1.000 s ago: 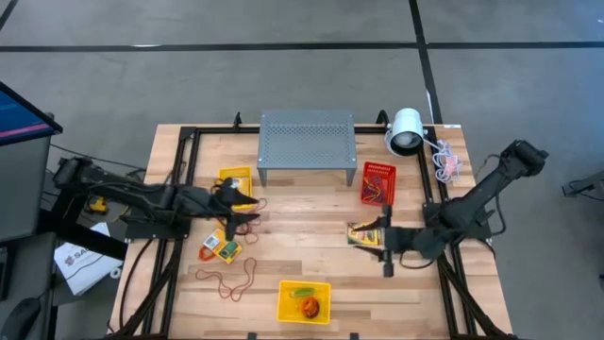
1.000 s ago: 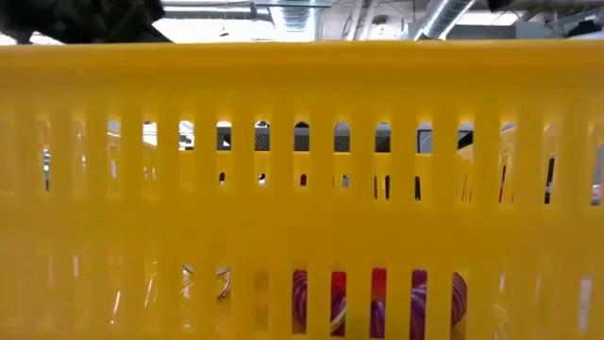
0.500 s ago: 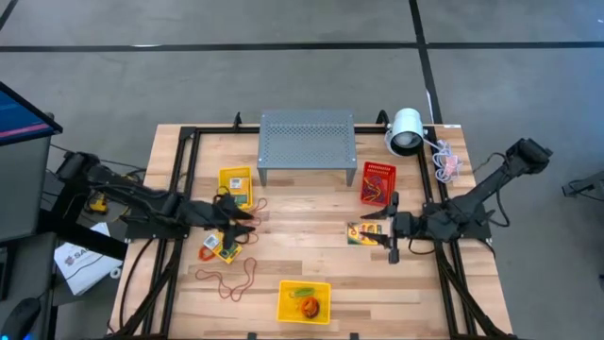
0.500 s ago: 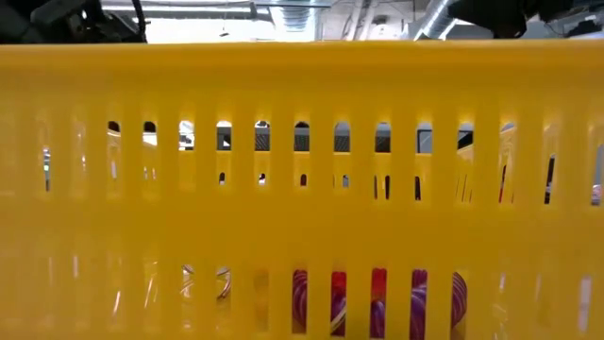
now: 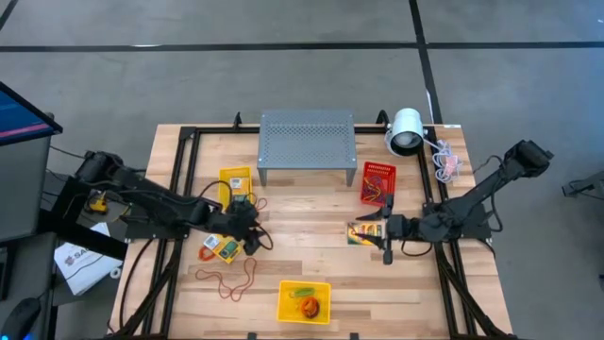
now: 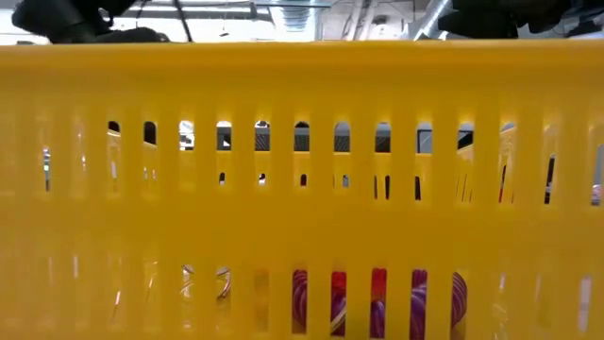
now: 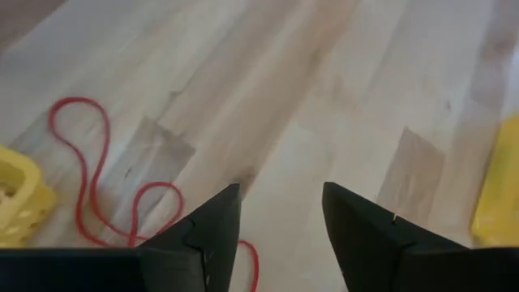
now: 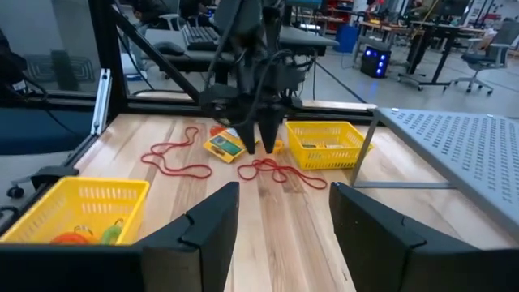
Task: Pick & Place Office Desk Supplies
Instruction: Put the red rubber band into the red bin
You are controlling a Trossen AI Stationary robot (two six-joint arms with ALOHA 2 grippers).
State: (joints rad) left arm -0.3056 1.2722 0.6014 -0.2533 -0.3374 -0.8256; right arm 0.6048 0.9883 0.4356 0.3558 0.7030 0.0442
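On the wooden worktop (image 5: 311, 260) the left claw (image 5: 253, 236) is seen at about 9 o'clock from the centre, its fingers (image 7: 203, 235) held apart over bare wood with nothing between them. In its wrist view a red rubber-band loop (image 7: 89, 182) is seen curling on the wood just beside the left finger.

The right claw (image 5: 384, 241) is placed at about 3 o'clock, near the right edge frame, its fingers (image 8: 207, 227) also apart and gripping nothing. A crayon box (image 5: 361, 233) lies just beside it, toward the centre.

A yellow item with a green panel is found on the worktop at 8 o'clock, close to the left claw. A large tangle of red rubber bands (image 5: 231, 279) is spread at 7 o'clock, and a smaller red loop (image 5: 257, 205) is seen at 10 o'clock beside a yellow basket (image 5: 236, 184).

A second yellow basket (image 5: 304, 300) stands at 6 o'clock with small coloured items inside; its slotted wall fills the low view. A red basket (image 5: 377, 183) is set at 2 o'clock, a grey perforated stand (image 5: 307, 142) at 12 o'clock, and a white lamp (image 5: 407, 130) at 1 o'clock.
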